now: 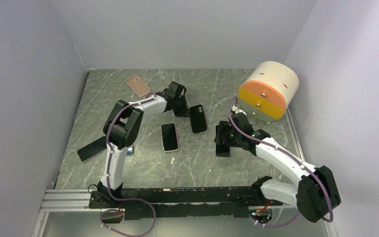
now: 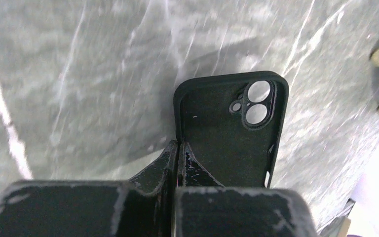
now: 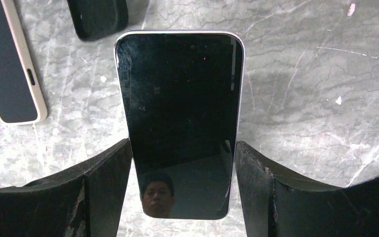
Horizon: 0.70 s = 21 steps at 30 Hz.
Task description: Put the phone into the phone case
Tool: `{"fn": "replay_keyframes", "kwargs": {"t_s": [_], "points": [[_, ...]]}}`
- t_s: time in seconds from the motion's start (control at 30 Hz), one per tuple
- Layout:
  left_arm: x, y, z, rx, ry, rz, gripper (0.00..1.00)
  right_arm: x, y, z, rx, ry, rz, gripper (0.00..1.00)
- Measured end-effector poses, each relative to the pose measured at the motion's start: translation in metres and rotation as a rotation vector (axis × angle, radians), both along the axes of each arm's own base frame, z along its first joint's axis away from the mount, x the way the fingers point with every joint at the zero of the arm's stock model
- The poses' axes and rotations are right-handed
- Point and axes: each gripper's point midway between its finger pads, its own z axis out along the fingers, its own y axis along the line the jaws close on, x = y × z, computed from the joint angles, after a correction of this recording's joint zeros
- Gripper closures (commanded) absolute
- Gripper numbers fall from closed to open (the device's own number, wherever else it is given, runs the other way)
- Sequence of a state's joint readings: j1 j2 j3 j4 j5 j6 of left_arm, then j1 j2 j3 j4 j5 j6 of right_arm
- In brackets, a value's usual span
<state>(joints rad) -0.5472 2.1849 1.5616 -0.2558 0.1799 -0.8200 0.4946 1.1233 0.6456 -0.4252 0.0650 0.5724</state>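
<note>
Pinching the phone case (image 2: 222, 133) by one side wall, left gripper (image 2: 177, 150) closed — cavity facing up to receive. Right gripper (image 3: 182, 163) clamps phone (image 3: 180, 98) across its long edges, screen up, near the case.

Things lying before me on the grey-green marble table (image 1: 143, 173). (a) Pink phone case (image 1: 138, 85), flat, at the far left. (b) Pale-rimmed phone (image 1: 170, 137), screen up, near the middle; my right wrist view shows it at its left edge. (c) Dark flat slab (image 1: 91, 149), angled, at the left edge. (d) Cream drum (image 1: 271, 89) with orange and yellow bands on its face, at the far right beside the wall. (e) Small white scrap (image 1: 171, 161), just on the near side of (b).
</note>
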Motion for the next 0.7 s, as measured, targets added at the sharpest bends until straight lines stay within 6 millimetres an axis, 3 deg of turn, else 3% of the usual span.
{"fn": "replay_keyframes", "kwargs": {"t_s": [0.23, 0.4, 0.5, 0.7], "points": [[-0.042, 0.016, 0.016, 0.062, 0.045, -0.055, 0.97, 0.000, 0.005, 0.010, 0.040, -0.027, 0.011, 0.62], [-0.089, 0.013, 0.022, 0.106, 0.059, -0.113, 0.97, -0.001, 0.008, 0.011, 0.057, -0.020, 0.009, 0.62], [-0.121, 0.014, 0.012, 0.136, 0.101, -0.145, 0.95, -0.001, 0.010, 0.011, 0.072, -0.015, 0.005, 0.62], [-0.142, 0.024, -0.005, 0.178, 0.168, -0.126, 0.76, 0.000, 0.017, 0.010, 0.109, -0.004, 0.001, 0.63]]}}
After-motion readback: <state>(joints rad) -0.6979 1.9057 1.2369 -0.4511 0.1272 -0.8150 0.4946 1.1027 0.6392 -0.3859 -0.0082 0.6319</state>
